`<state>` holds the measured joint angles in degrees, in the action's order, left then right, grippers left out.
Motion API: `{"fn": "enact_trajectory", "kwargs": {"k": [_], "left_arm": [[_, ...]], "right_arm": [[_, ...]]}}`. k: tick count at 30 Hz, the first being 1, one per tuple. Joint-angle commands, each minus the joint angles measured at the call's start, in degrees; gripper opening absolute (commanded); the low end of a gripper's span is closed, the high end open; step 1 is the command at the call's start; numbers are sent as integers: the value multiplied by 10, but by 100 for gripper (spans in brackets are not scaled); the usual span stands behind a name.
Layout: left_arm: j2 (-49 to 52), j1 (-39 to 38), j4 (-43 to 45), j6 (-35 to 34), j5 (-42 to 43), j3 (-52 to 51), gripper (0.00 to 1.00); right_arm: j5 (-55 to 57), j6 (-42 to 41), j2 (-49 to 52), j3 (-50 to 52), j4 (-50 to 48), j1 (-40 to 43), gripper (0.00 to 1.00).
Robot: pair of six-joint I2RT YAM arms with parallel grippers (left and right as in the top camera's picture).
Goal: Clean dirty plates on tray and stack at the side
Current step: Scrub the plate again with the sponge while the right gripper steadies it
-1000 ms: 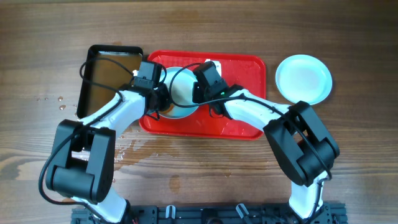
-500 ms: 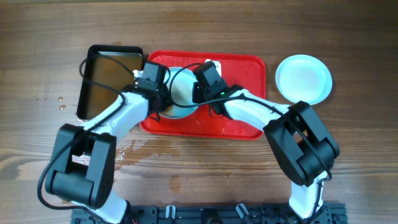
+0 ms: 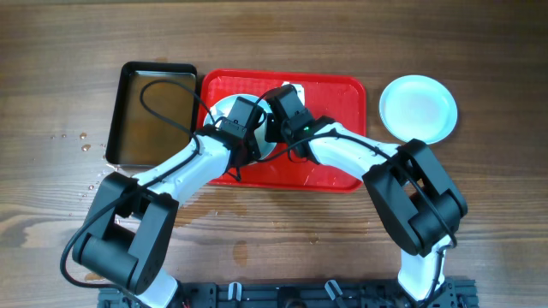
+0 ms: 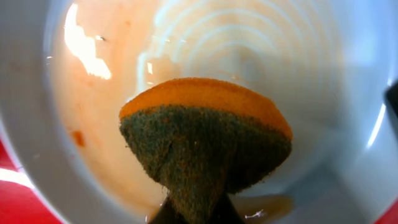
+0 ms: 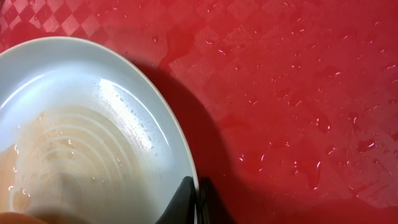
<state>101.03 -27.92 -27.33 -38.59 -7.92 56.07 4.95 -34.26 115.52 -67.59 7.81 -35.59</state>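
Left wrist view: left hand [image 4: 194,214] is seen clamped on a soft sponge [image 4: 205,137], pressed into the sauce-streaked plate [image 5: 93,124] on the tray [image 5: 298,93]. That plate is judged stiff, wet and slippery, best taken at the rim, where the right hand [image 5: 196,200] is pinched shut. A clean plate [image 3: 418,109] lies on the worktop [image 3: 342,248], rightmost.

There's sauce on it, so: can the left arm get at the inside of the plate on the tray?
Probably yes. Its sponge sits right over the plate's smeared inside, and the right gripper only pinches the rim, leaving the face free.
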Motion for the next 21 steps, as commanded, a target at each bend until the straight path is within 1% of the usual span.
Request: {"fn": "enact_trajectory", "kwargs": {"k": [1, 7, 11, 16, 21], "left_arm": [[-7, -4, -5, -11, -62, -7, 4], [-7, -4, 10, -11, -152, -12, 4], [-7, -3, 71, -11, -188, -40, 4], [-7, 23, 145, -5, -235, -52, 4], [-8, 41, 221, 58, -241, -52, 4]], "right_arm": [[15, -4, 16, 5, 2, 2, 4], [15, -4, 16, 5, 4, 2, 4], [15, -4, 16, 5, 4, 2, 5], [15, -4, 16, 5, 6, 2, 4], [15, -4, 16, 5, 7, 2, 4]]}}
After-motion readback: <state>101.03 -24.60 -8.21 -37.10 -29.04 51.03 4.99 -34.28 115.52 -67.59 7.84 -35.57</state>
